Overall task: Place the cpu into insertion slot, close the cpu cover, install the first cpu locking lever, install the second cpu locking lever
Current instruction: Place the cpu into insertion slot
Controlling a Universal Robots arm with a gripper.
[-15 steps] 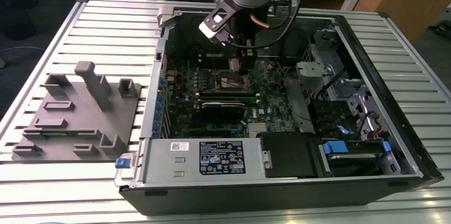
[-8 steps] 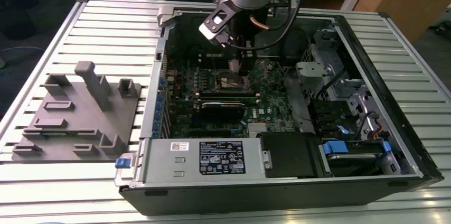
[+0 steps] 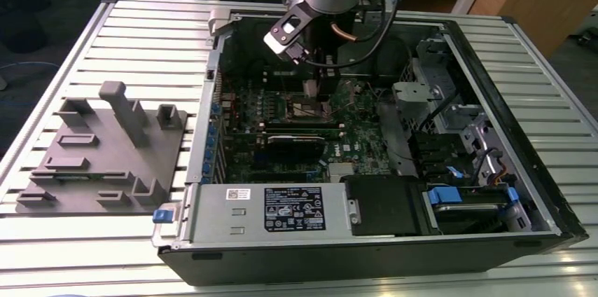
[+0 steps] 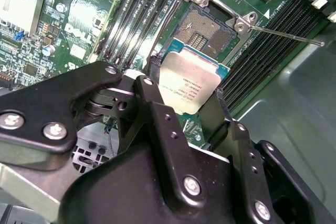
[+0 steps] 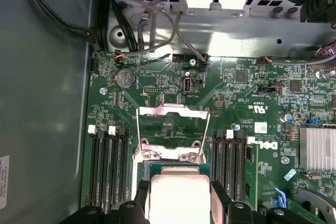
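In both wrist views my gripper (image 4: 185, 103) (image 5: 178, 203) is shut on the cpu (image 4: 190, 80) (image 5: 176, 192), a silver-topped square chip pinched at two opposite edges. The chip hangs tilted just above the insertion slot (image 4: 206, 29), whose pin field lies bare. Beyond the chip the cpu cover (image 5: 172, 112) stands swung up and open on its hinge. One thin locking lever (image 4: 286, 35) sticks out released beside the socket. In the exterior view the gripper (image 3: 314, 85) reaches down into the open computer case over the socket (image 3: 307, 108).
Black memory slots (image 5: 107, 166) (image 5: 230, 158) flank the socket on the green motherboard (image 5: 236, 98). A finned heatsink (image 5: 317, 148) and loose cables (image 5: 152, 30) lie close by. The power supply (image 3: 271, 209) and a black shroud (image 3: 388, 202) fill the case front. A grey fixture plate (image 3: 103, 150) rests on the table.
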